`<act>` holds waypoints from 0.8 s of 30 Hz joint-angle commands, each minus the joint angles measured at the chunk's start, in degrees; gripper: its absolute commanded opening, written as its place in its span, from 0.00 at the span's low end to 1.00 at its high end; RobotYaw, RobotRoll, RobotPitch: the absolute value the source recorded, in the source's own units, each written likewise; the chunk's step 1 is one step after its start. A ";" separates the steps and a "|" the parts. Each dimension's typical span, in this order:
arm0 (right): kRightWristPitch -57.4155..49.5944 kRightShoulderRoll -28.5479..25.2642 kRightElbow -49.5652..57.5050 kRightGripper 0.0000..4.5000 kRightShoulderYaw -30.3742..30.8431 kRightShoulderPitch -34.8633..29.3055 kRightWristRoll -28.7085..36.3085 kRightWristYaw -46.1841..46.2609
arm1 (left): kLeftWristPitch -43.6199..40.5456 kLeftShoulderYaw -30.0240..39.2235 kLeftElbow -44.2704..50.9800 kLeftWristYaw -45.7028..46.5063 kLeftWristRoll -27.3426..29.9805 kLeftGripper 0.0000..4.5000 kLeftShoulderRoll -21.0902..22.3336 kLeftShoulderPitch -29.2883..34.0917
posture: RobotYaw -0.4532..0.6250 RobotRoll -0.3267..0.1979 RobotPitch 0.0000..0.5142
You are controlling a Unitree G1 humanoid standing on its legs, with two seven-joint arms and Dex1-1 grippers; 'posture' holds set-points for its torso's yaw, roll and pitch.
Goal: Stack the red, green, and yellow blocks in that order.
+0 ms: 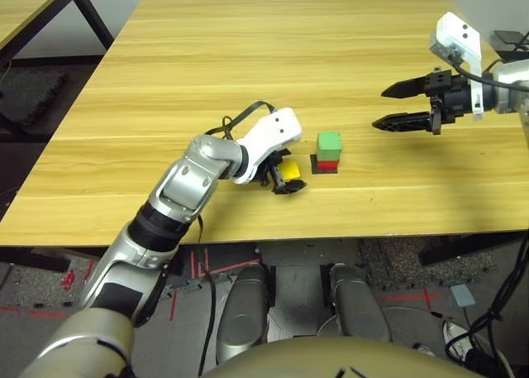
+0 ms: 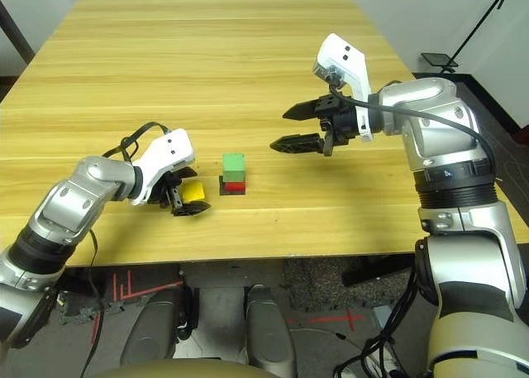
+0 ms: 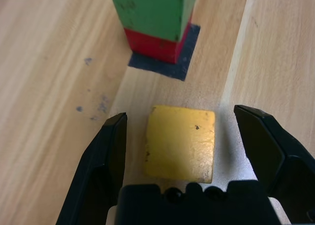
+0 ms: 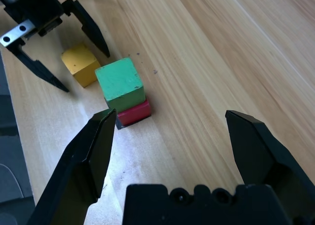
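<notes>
The green block (image 1: pixel 329 142) sits on the red block (image 1: pixel 328 164), which rests on a flat black square patch (image 3: pixel 184 62) near the table's front edge. Just left of this stack, the yellow block (image 1: pixel 290 170) lies on the table. My left gripper (image 1: pixel 285 179) is low over it and open, one finger on each side of the yellow block (image 3: pixel 180 144) with a gap on both sides. My right gripper (image 1: pixel 380 107) hovers open to the right of the stack and a little farther back, holding nothing. Its wrist view looks down on the green block (image 4: pixel 119 80) and the red block (image 4: pixel 134 112).
The wooden table (image 1: pixel 248 47) stretches far back behind the blocks with bare surface. Its front edge runs just below the stack. A second table (image 1: pixel 25 6) stands at the far left, past a gap of floor.
</notes>
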State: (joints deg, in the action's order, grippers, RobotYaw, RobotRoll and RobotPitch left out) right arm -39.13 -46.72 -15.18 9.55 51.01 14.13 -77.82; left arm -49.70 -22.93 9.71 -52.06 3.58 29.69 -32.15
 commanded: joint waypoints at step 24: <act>-1.24 -1.12 3.24 1.00 -0.28 -2.25 0.91 0.20 | -2.95 -4.64 -12.52 -15.15 6.70 0.43 -0.53 -31.90 | 0.65 0.46 0.15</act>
State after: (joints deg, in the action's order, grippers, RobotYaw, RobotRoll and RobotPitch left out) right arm -39.79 -47.75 -13.07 9.51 49.41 14.37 -77.85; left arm -53.69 -26.13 -1.63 -65.94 9.90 29.60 -63.02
